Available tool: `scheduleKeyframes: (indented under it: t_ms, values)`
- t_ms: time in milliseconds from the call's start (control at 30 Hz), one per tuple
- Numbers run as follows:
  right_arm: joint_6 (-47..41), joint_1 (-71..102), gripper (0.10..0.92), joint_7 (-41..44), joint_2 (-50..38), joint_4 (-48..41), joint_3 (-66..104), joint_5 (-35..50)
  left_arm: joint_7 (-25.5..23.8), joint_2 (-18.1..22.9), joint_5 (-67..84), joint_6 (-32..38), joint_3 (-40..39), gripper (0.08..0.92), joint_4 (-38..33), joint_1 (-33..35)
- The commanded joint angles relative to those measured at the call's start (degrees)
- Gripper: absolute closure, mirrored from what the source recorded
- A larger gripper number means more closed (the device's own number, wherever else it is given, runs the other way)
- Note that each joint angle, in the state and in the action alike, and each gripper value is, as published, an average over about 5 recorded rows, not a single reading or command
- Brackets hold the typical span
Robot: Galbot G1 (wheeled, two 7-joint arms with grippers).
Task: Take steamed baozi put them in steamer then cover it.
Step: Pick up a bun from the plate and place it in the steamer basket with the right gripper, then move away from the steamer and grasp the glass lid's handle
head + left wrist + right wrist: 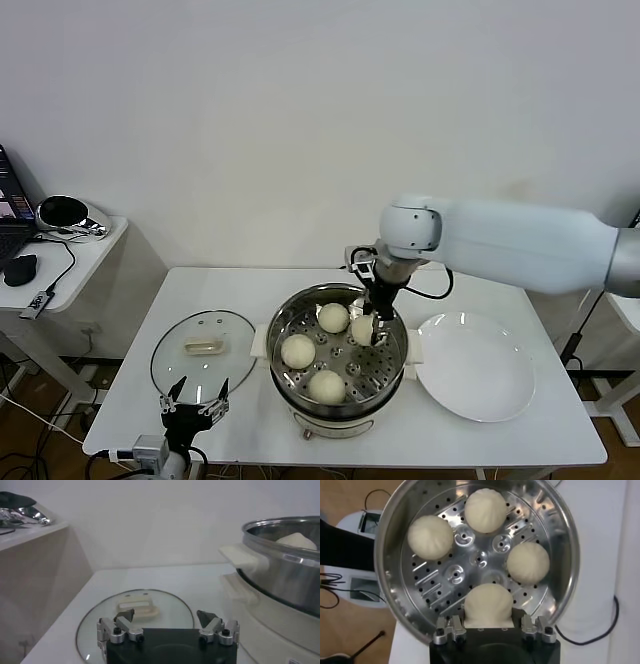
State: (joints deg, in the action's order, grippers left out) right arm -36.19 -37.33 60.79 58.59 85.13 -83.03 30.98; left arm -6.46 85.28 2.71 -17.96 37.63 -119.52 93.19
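The steamer (283,325) stands mid-table, a shiny steel pot with a perforated tray (481,559). Three steamed baozi (333,317) (298,351) (327,386) lie on the tray. My right gripper (368,330) reaches down into the pot at its right rear, shut on another baozi (488,604) low over the tray. The cover (205,350), a glass lid with a cream handle (136,606), lies flat on the table left of the steamer. My left gripper (195,402) hovers open at the lid's near edge with nothing between its fingers.
A flat white plate (475,380) sits on the table right of the steamer. A side table (60,250) with a laptop, a mouse and a shiny appliance stands far left. The pot's cream side handle (240,557) juts towards the lid.
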Motion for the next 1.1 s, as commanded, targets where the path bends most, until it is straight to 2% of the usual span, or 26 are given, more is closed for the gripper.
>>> scheduleKeyframes:
  t_ms: [33, 200, 467, 567, 700, 867, 1100]
  values:
    - [-0.43, 2.73, 0.448, -0.32, 2.39, -2.06, -1.38, -2.25, 0.00, 0.07, 0.22, -0.03, -0.09, 0.177, 0.04, 0.07]
    - [-0.71, 2.76, 0.440, -1.05, 1.66, -1.82, -1.11, -1.75, -0.01, 0.29, 0.13, -0.04, -0.53, 0.177, 0.28, -0.01]
    - [-0.88, 1.67, 0.246, -1.39, -2.00, 0.10, 1.29, -0.62, 0.05, 0.62, -0.09, -0.05, -0.91, 0.177, 0.28, 0.00]
    - [-0.65, -0.06, 0.209, -1.02, -5.29, 1.96, 3.06, -0.64, 0.04, 0.78, -0.17, -0.07, -1.08, 0.177, -0.23, 0.37]
    - [0.72, -1.41, 0.203, -1.77, -12.35, 4.86, 9.03, 0.56, -0.10, 1.06, 0.58, -0.09, -1.12, 0.177, -1.14, 0.96]
    - [3.76, 8.48, 0.203, -11.91, -26.77, 9.67, 28.06, 4.20, 0.41, 0.81, 3.98, -0.07, -1.50, 0.177, -1.72, 1.78]
    - [12.57, 44.46, 0.203, -29.36, -38.15, 15.35, 66.69, 7.42, 2.41, 0.89, 7.90, 2.50, -1.50, 0.177, -1.32, 2.07]
